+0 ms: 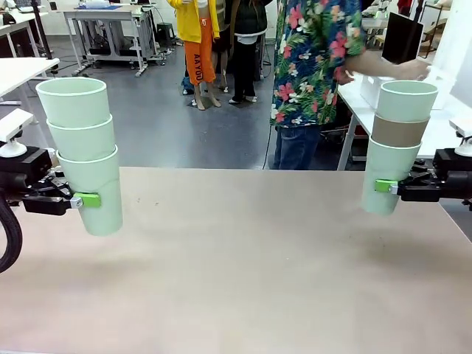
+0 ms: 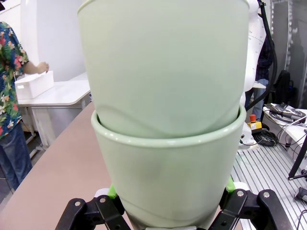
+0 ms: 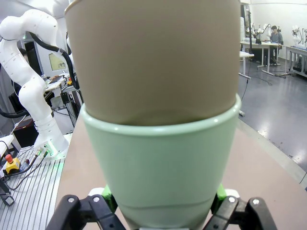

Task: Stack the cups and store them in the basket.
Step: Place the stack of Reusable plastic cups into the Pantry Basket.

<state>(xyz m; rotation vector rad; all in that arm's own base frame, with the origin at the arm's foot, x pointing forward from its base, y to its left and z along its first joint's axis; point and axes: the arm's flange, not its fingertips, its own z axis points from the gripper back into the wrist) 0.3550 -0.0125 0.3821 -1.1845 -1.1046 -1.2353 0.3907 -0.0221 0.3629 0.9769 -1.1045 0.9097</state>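
- The worktop (image 1: 243, 258) is broad and flat, with open room between the two stacks; its far edge lies towards the person, and each stack hangs above its surface near one side.
- Beyond that edge, a white side table (image 2: 62, 95) carries the basket.
- The person (image 1: 313, 66) stands at the far side, one hand (image 2: 43, 67) at the basket's rim, so a move that way would need to wait for that arm.
- The basket (image 2: 36, 87), a white bin, looks stiff and light, and wide enough for a stack; its walls or end slots seem the place to hold it.
- The left stack (image 1: 87, 133) is three green cups nested upright, leaning slightly. It is probably light, but tall above the grip, so a quick swing could tip its top.
- The right stack (image 1: 402, 129) is also three, with the brown cup (image 1: 398, 131) between two green ones. Smooth plastic may slip; firm but gentle pressure low on the bottom cup should serve without denting it.
- The left end effector (image 2: 171, 189) is closed around its bottom green cup, pads on opposite sides.
- The right end effector (image 3: 164, 194) grips its bottom green cup likewise.
- Joining both stacks into one looks like the next step, rims kept level and centred, before storing.
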